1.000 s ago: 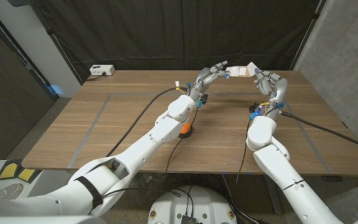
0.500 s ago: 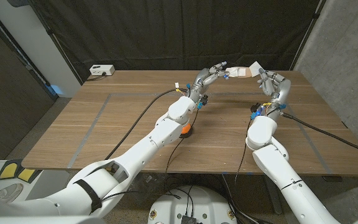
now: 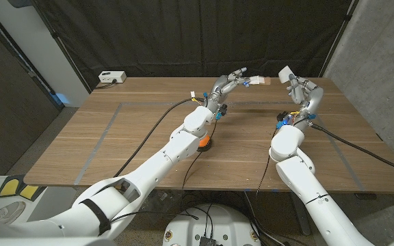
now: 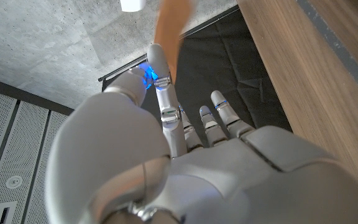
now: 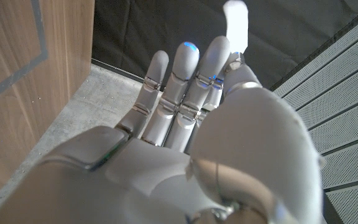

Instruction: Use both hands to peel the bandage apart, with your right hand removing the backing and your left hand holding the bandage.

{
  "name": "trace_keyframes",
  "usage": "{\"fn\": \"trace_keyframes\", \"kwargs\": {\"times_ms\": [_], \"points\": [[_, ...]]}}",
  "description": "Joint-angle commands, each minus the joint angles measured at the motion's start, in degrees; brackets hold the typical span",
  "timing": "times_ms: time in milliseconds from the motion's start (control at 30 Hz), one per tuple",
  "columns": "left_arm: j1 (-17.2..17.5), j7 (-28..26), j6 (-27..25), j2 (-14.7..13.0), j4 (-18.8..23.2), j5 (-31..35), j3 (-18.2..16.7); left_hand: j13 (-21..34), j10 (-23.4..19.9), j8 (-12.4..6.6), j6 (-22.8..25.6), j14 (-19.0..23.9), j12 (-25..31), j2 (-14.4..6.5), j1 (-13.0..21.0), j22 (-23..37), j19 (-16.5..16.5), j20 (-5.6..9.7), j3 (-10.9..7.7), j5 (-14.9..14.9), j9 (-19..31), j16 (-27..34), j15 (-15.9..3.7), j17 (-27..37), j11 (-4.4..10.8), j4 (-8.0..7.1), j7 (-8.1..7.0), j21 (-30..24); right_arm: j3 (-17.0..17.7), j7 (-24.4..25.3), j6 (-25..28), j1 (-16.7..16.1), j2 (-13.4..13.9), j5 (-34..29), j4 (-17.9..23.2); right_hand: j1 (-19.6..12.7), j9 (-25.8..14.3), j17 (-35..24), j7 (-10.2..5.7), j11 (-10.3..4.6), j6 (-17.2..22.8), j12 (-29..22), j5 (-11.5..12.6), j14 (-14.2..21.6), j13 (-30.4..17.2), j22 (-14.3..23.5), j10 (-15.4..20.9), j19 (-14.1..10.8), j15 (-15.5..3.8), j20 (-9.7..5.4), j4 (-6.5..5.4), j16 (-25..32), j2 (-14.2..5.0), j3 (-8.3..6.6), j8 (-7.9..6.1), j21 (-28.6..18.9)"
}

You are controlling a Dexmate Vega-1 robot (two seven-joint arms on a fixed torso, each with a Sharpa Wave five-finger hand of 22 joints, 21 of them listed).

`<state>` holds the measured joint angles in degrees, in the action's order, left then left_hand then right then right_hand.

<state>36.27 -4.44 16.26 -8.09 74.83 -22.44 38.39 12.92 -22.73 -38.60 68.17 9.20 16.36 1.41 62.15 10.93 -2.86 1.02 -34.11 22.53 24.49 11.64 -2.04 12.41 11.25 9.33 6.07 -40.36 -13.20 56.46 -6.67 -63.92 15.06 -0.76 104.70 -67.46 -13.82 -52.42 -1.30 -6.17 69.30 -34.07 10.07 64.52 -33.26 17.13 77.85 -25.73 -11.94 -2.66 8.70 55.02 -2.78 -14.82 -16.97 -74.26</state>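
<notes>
Holding the bandage (image 3: 258, 80) between its fingertips, the left hand (image 3: 226, 85) hangs above the far part of the wooden table (image 3: 135, 137), at about twelve o'clock from the table's middle. The bandage sticks out from those fingertips toward three o'clock as a short pale strip. In the left wrist view the same strip (image 4: 169, 25) shows tan, pinched at the tips of the left hand (image 4: 185, 155), with a separate white thing to the left of it.

At about three o'clock from the left hand, and apart from it, the right hand (image 3: 301, 92) is raised over the table's far right part. It pinches a small white piece, the backing (image 3: 285, 74), which stands up from its fingertips, tilted. A clear gap lies between the backing and the bandage; the two do not touch. In the right wrist view the backing (image 5: 235, 25) is a pale blurred strip rising above the fingers of the right hand (image 5: 191, 149), which lie close together.

A white box (image 3: 112, 77) sits at the table's far left edge, near ten o'clock. Black cables (image 3: 163, 119) run across the table toward both arms.
</notes>
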Motion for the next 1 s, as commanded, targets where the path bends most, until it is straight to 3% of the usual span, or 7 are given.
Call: {"fn": "trace_keyframes", "kwargs": {"times_ms": [33,567,833,1000], "points": [[0.5,0.7,-0.1,-1.0,0.9,-0.9,-0.6,0.2,-0.2,-0.57,-0.2,0.4,0.5,0.0,-0.2,0.0,-0.4,0.22,-0.45,0.6,0.5,0.0,-5.33,0.1,0.37,-0.1,-0.08,-0.3,-0.5,2.3,1.2,0.5,-1.2,-1.5,-0.4,0.2,-0.3,-0.2,-0.27,-0.19,0.4,0.3,0.4,0.3,-0.3,-0.5,0.6,0.5,-1.02,-2.49,-0.12,-0.5,0.57,-0.62,-0.07,-0.9],[1.6,3.8,0.9,-4.9,2.0,-3.7,-3.3,0.2,0.2,-1.67,-0.2,0.3,0.5,0.4,-1.0,0.1,-0.1,-0.03,-1.13,1.7,2.0,-0.1,-5.14,0.3,0.27,-0.55,-1.08,-0.5,-3.6,7.5,7.0,-2.6,-2.6,-7.6,4.7,0.6,-0.5,-0.9,-0.23,-0.22,0.6,0.6,0.3,0.8,-0.3,-2.6,0.8,1.1,-1.05,-2.48,-0.11,-0.8,0.82,-1.09,0.21,-3.0],[2.8,7.9,2.0,-7.6,1.6,-6.3,-4.6,0.2,0.1,-2.02,-0.4,0.2,0.6,0.6,-1.3,0.1,0.0,-0.06,-1.38,2.1,2.6,-0.1,-5.14,0.3,0.33,-0.74,-1.48,-0.6,-4.5,7.5,9.9,-6.3,-9.7,-17.5,6.5,0.8,-0.6,-1.2,-0.21,-0.14,0.6,1.0,0.3,1.1,-0.1,-3.9,0.8,1.6,-1.05,-2.55,-0.14,-1.0,0.91,-1.4,0.36,-4.3],[3.0,9.4,0.9,-8.2,0.6,-7.9,-4.9,0.2,0.2,-2.23,-0.5,0.0,0.5,0.7,-1.6,0.1,0.2,-0.13,-1.56,2.4,3.0,-0.2,-4.99,0.4,0.29,-0.84,-1.59,-0.7,-4.6,7.5,9.6,-7.4,-12.3,-20.2,6.3,0.9,-0.6,-0.8,-0.33,-0.07,0.6,0.9,0.3,0.5,-0.3,-4.3,0.8,1.8,-1.06,-2.61,-0.16,-1.7,0.91,-1.53,0.48,-4.7]]}}
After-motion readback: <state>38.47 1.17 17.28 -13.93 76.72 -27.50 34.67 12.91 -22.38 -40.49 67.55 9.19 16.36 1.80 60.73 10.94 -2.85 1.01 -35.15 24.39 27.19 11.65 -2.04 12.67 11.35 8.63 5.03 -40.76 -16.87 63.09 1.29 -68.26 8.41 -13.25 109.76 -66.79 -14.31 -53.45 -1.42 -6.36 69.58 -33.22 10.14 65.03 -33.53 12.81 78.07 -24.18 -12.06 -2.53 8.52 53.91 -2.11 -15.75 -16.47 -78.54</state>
